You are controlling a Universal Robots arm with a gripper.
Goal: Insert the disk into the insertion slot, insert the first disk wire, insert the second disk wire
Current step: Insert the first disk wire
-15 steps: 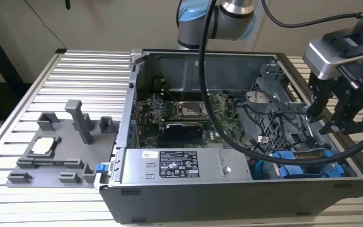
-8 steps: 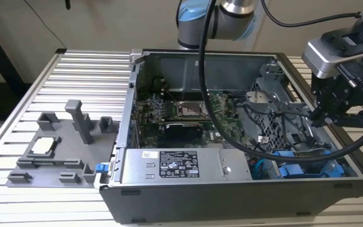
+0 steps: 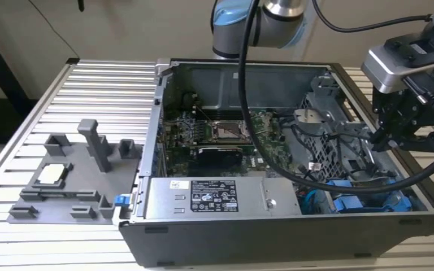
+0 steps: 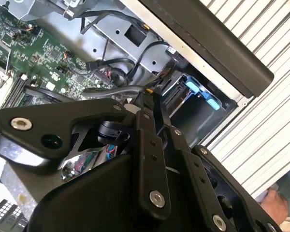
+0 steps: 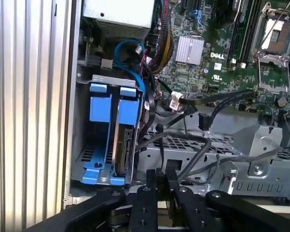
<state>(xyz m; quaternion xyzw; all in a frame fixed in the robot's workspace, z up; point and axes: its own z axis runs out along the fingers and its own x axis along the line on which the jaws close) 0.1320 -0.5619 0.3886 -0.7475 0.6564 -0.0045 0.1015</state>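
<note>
My fingers [image 5: 151,182] are drawn together; whether they pinch a wire I cannot tell. The disk [image 5: 122,145] stands on edge inside the insertion slot [image 5: 106,78], ahead of my fingertips toward the case's side wall, its long axis running into the bay. Loose cables [image 5: 188,138] trail just beside my path.

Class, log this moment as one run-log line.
disk: in insertion slot | end effector: near cables by perforated cage
</note>
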